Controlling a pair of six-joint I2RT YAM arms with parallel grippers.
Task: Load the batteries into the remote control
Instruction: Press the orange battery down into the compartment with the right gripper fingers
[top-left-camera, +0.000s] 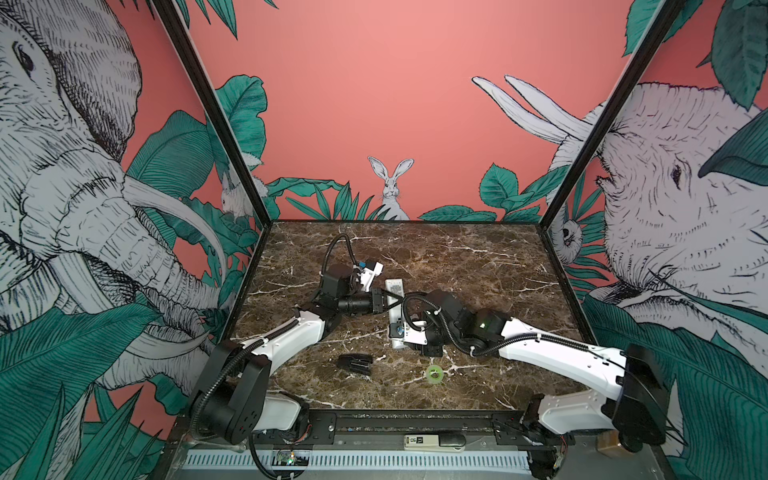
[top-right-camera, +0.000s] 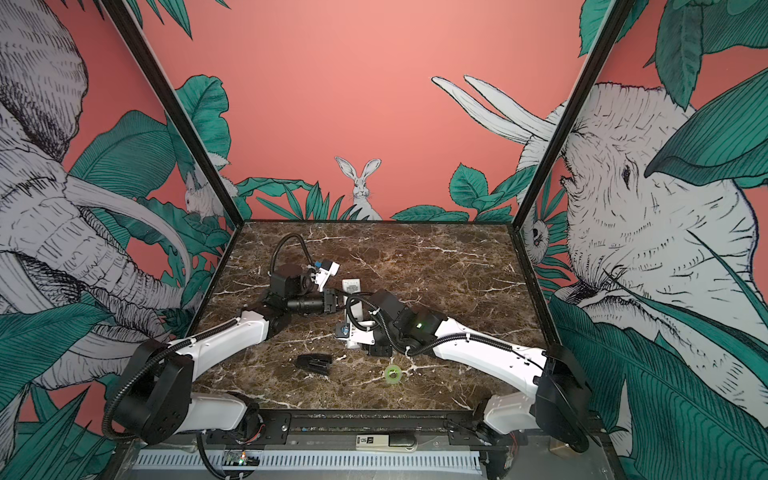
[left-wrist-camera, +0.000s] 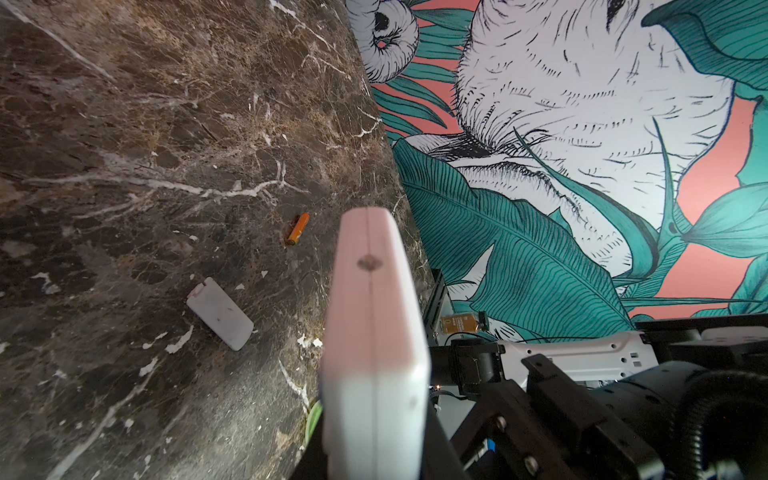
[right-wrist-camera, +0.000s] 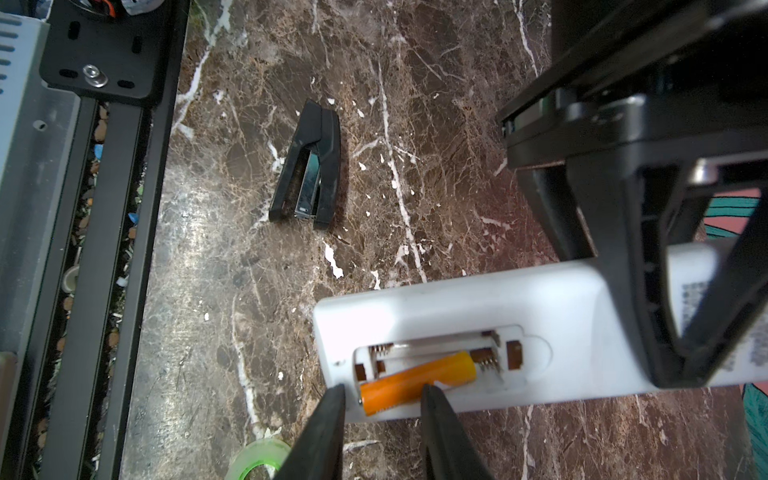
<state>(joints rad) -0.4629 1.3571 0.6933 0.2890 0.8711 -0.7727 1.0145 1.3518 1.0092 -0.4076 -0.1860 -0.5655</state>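
Observation:
The white remote control (right-wrist-camera: 457, 307) is held in the air back up with its battery bay uncovered; in both top views it shows mid-table (top-left-camera: 395, 286) (top-right-camera: 351, 286). My left gripper (left-wrist-camera: 374, 419) is shut on the remote's front and back faces, and its black fingers (right-wrist-camera: 665, 291) clamp the far half. One orange battery (right-wrist-camera: 419, 380) lies slanted in the bay, one end raised over the rim. My right gripper (right-wrist-camera: 382, 399) stands open astride that raised end, with one fingertip (right-wrist-camera: 428, 395) over the battery. A second battery (left-wrist-camera: 298, 228) lies loose on the marble.
A small white cover piece (left-wrist-camera: 220, 313) lies near the loose battery. A black stapler (right-wrist-camera: 309, 166) (top-left-camera: 355, 365) and a green tape ring (right-wrist-camera: 257, 459) (top-left-camera: 435, 372) sit toward the table's front edge, near the black rail (right-wrist-camera: 116, 249).

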